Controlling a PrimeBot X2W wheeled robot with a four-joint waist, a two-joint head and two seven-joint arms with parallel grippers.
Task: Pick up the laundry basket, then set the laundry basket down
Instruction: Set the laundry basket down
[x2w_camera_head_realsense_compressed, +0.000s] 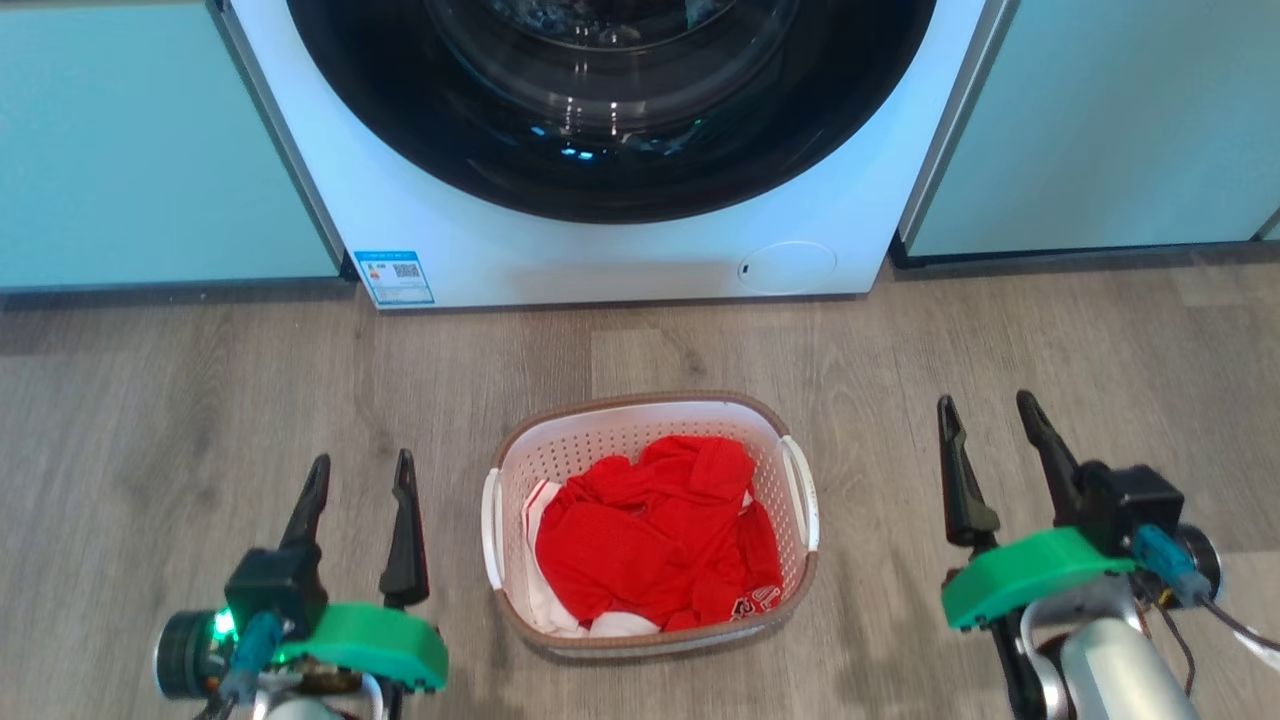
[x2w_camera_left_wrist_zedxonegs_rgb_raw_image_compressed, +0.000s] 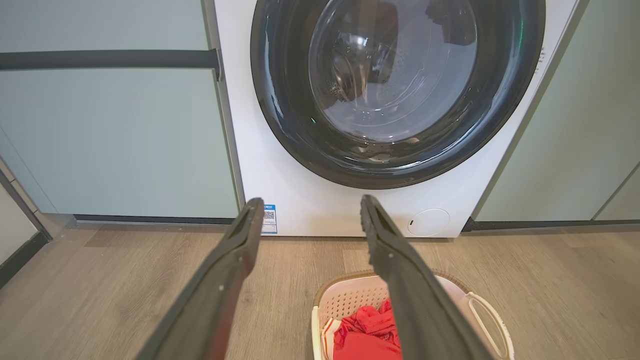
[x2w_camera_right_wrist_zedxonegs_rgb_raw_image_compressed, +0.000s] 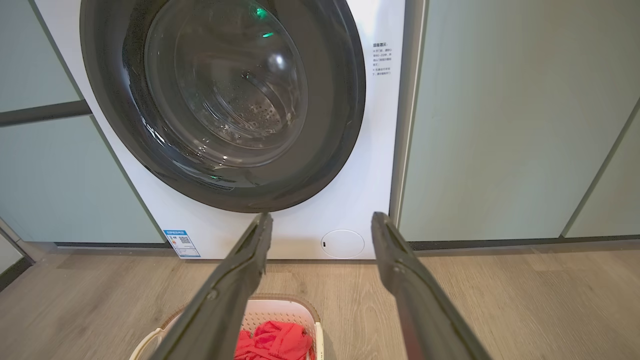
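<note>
The laundry basket (x2w_camera_head_realsense_compressed: 620, 440), white perforated plastic with a brown rim, sat between the left gripper (x2w_camera_head_realsense_compressed: 362, 460) and right gripper (x2w_camera_head_realsense_compressed: 985, 400), both spread empty, so a lopsided lift could've dumped its red clothes (x2w_camera_head_realsense_compressed: 650, 530).

A blue-and-white label (x2w_camera_head_realsense_compressed: 394, 277) is showing on the washing machine (x2w_camera_head_realsense_compressed: 600, 262), at about seven o'clock from its round door. It is carrying a QR code under a blue heading, with lettering too small to read. In the right wrist view, lines of small dark print (x2w_camera_right_wrist_zedxonegs_rgb_raw_image_compressed: 381, 59) are sitting at three o'clock from the door, also illegible. On the red garment (x2w_camera_head_realsense_compressed: 650, 530) in the laundry basket (x2w_camera_head_realsense_compressed: 640, 399), a white mark (x2w_camera_head_realsense_compressed: 757, 603) is peeking out at five o'clock, unreadable.
</note>
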